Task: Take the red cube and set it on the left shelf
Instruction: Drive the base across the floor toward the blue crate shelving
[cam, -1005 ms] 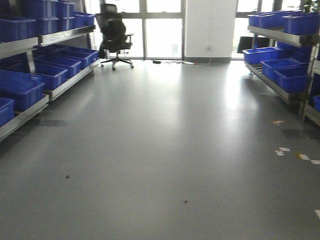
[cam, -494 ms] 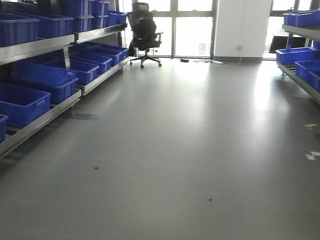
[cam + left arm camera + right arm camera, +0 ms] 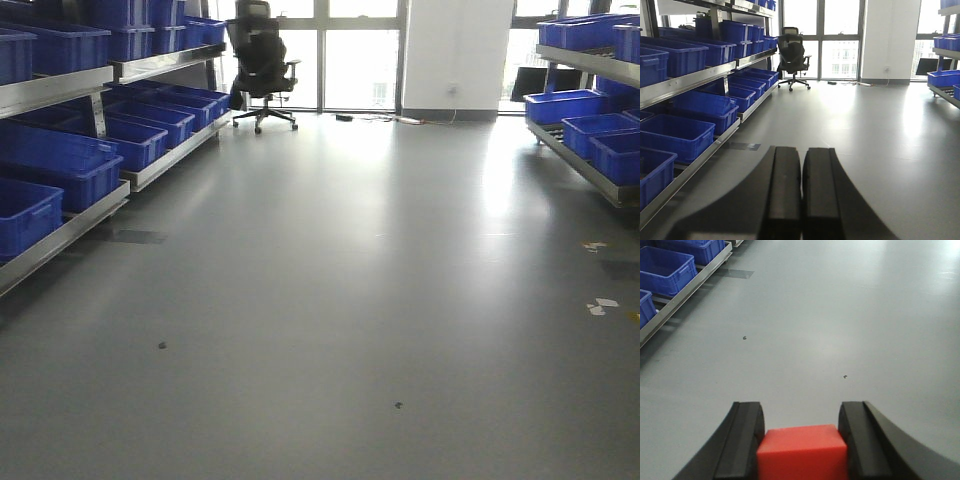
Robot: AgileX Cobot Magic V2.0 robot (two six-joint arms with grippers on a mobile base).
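- The pale tape marks (image 3: pixel 600 305) on the floor (image 3: pixel 330 280) near the right shelf (image 3: pixel 585 165) are too small to show any writing. The blue crates (image 3: pixel 55 165) show plain sides from here.
- The right gripper (image 3: pixel 801 415) is clamped on the red cube (image 3: pixel 802 452). The cube sits between the two black fingers, touching both, above bare floor.
- The left gripper (image 3: pixel 801 150) has its fingers pressed together with only a thin seam between them, and it carries nothing.
- The left shelf (image 3: pixel 60 88) runs along the left edge of the front view. Its silver rails slope away toward the office chair (image 3: pixel 262 60) by the windows, with crates on the upper and lower tiers.
- The cube is well apart from that shelf. In the right wrist view only the lower rail and a few crates show, at the top left corner.
- Against the picture half a second back, the front view has swung a little to the right. The chair and the two dark specks (image 3: pixel 398 405) sit further left in the picture.
- Less of the left shelf shows, and more of the right shelf and its crates has come in.
- The specks also lie slightly lower in the picture than before.
- Between the two shelves the floor is a wide open aisle running to the chair and the white column (image 3: pixel 455 50). The nearest hard edge is the left shelf's lower front rail.
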